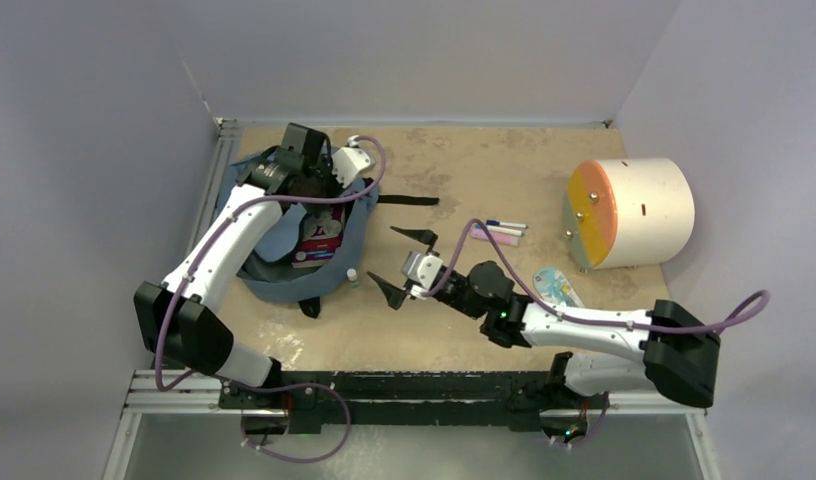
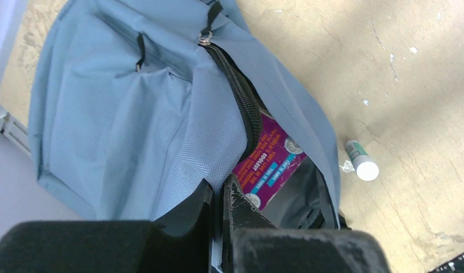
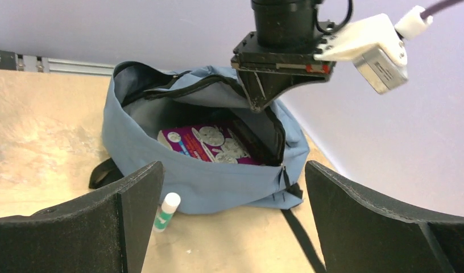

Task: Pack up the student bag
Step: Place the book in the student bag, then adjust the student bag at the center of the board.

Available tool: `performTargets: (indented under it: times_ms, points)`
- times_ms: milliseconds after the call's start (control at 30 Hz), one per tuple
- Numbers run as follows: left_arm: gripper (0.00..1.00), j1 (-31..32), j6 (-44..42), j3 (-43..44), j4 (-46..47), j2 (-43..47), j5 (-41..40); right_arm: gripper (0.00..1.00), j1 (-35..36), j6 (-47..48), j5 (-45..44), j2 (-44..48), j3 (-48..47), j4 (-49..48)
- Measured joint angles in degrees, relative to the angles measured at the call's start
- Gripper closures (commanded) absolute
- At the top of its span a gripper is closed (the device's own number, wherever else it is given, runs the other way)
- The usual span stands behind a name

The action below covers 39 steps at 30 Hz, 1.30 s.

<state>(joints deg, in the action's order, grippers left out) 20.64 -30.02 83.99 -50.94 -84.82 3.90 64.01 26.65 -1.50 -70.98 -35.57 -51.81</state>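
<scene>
The student bag [image 1: 274, 270] lies at the far left, grey-blue, its main opening held up. A purple book [image 1: 317, 240] lies inside it. My left gripper [image 1: 319, 192] is shut on the fabric edge of the bag's upper flap [image 2: 210, 153], lifting it; the right wrist view shows it [image 3: 262, 94] pinching the flap above the book [image 3: 210, 145]. My right gripper [image 1: 404, 265] is open and empty, just right of the bag and pointing at it [image 3: 207, 182]. A glue stick [image 1: 352, 277] lies on the table against the bag's front, near my right gripper's left finger [image 3: 133, 199].
Some pens [image 1: 499, 229] lie mid-table behind my right arm. A white cylinder with an orange face [image 1: 629, 212] stands at the right. A pale blue packet [image 1: 557, 285] lies near it. A black strap [image 1: 409, 200] trails right from the bag. Walls close the left and back.
</scene>
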Motion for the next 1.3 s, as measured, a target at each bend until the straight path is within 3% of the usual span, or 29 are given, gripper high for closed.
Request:
performTargets:
  times_ms: [100,300,467,767,1067,1300]
  points:
    - [0.98,0.0,0.9,-0.9,-0.9,0.3,1.3,0.06,0.0,-3.6,-1.7,3.3,2.5,0.3]
    - [0.73,0.0,3.1,-2.7,-2.6,0.3,3.2,0.06,0.0,-9.2,-4.5,8.9,5.3,1.7]
    - [0.66,0.0,5.9,-2.1,-3.5,0.3,5.6,0.08,0.0,-12.9,-6.8,10.3,5.9,3.2]
    - [0.38,0.0,16.4,-2.5,2.5,6.1,8.7,0.12,0.0,-37.6,-13.4,6.2,2.4,12.9]
    - [0.33,0.0,40.4,-12.8,9.9,15.2,4.6,0.1,0.0,-54.6,-15.5,-2.3,-11.4,30.6]
    - [0.32,0.0,52.7,-25.0,9.5,29.6,-3.0,0.1,0.0,-59.4,-15.6,-7.6,-16.3,37.1]
